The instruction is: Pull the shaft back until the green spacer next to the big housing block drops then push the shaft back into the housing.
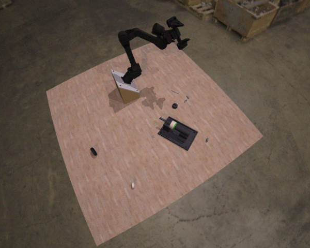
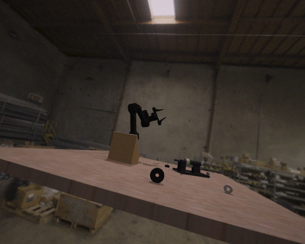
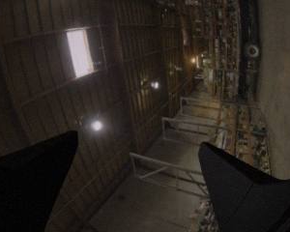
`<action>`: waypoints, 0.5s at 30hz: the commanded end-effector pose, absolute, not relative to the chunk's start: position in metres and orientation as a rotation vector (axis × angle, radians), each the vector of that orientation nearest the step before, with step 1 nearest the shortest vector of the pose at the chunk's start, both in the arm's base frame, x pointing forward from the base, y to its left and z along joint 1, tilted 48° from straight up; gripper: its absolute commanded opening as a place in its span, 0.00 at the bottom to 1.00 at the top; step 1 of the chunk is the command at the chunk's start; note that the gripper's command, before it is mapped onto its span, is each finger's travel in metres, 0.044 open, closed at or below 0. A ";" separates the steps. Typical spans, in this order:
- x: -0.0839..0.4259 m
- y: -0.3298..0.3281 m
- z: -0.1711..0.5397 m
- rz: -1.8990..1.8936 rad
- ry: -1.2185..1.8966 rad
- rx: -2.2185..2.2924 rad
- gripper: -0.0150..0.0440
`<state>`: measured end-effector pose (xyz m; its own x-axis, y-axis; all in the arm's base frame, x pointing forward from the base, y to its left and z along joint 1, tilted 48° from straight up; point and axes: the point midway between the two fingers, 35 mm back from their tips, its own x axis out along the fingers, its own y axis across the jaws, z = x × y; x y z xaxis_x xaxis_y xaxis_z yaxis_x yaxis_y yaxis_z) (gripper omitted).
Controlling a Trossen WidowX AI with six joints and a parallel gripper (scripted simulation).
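Observation:
The shaft [image 1: 161, 118] [image 2: 176, 159] sticks out of the smaller support block [image 1: 166, 125] [image 2: 181, 166], at the end away from the big housing block [image 1: 182, 130] [image 2: 195, 168]. Cream-white spacers [image 1: 172, 124] [image 2: 187, 161] sit around it between the blocks. The green spacer [image 1: 175, 125] [image 2: 189, 162] sits beside them, next to the housing. The blocks stand on a dark base plate [image 1: 187, 146]. How deep the shaft sits in the housing is hidden. My gripper [image 1: 185, 32] [image 2: 164, 113] [image 3: 139, 143] is open and empty, high up and far from the fixture.
A black ring [image 1: 172, 106] lies near the fixture. A black disc [image 1: 93, 151] [image 2: 152, 176] and a small pale ring [image 1: 133, 185] [image 2: 225, 189] stand on edge farther off. A thin pin [image 1: 175, 91] and small metal pieces lie about. The arm's wedge base [image 1: 130, 95] [image 2: 123, 147] stands on the table.

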<state>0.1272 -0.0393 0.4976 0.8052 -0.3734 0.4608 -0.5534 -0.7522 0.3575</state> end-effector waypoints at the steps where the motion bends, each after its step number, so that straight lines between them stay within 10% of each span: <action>1: 0.127 -0.039 0.498 0.502 -0.691 2.498 0.98; 15: 0.176 0.065 0.540 0.444 -0.712 1.527 1.00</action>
